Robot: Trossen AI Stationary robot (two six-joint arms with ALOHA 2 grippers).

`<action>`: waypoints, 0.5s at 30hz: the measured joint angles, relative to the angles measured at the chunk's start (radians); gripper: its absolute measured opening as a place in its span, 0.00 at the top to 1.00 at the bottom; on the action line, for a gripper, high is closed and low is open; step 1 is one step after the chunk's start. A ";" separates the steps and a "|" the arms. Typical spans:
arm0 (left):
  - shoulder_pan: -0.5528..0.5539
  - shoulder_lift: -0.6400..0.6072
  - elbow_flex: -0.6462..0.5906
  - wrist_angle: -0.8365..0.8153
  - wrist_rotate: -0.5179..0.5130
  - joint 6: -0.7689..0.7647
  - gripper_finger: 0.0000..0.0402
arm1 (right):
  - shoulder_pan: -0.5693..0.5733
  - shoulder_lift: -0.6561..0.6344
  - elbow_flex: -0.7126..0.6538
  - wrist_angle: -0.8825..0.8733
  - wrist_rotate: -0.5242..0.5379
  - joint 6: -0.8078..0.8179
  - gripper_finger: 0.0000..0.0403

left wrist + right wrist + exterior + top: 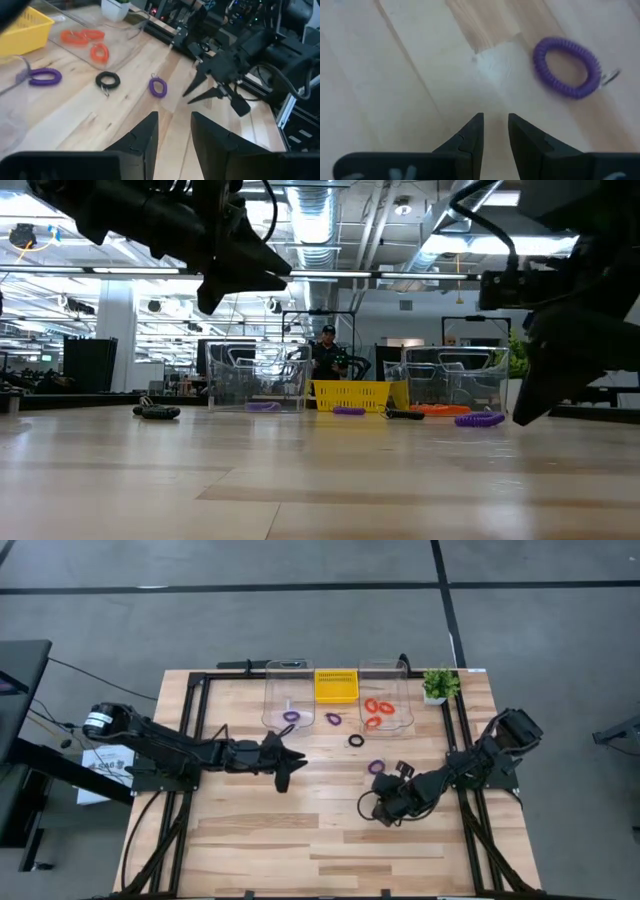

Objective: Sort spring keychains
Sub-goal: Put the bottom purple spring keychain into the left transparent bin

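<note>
Spring keychains lie flat on the wooden table. One purple ring [376, 767] [566, 66] is just left of my right gripper [398, 772] [495, 120], which is open, tilted down and holds nothing. A black ring [356, 740] [107, 80] and another purple ring [333, 719] lie farther back. Three orange-red rings [375, 712] [82, 37] lie in the right clear bin [385, 690], and a purple one [291, 716] lies in the left clear bin [288, 690]. My left gripper [293, 768] [174, 120] hovers open and holds nothing, left of most of the loose rings.
A yellow basket [336, 686] stands between the two bins at the table's far edge. A small potted plant [438, 683] sits at the far right corner. Black frame rails [195, 720] run along the left and right sides. Bare wood fills the table's near half.
</note>
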 joint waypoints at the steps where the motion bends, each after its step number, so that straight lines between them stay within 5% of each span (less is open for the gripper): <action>1: -0.004 0.006 0.000 0.004 0.000 0.000 0.72 | -0.008 0.000 0.000 0.002 0.000 -0.024 0.80; 15: -0.020 0.020 0.000 0.016 -0.045 0.010 0.72 | -0.069 0.000 0.000 0.016 0.039 -0.293 0.68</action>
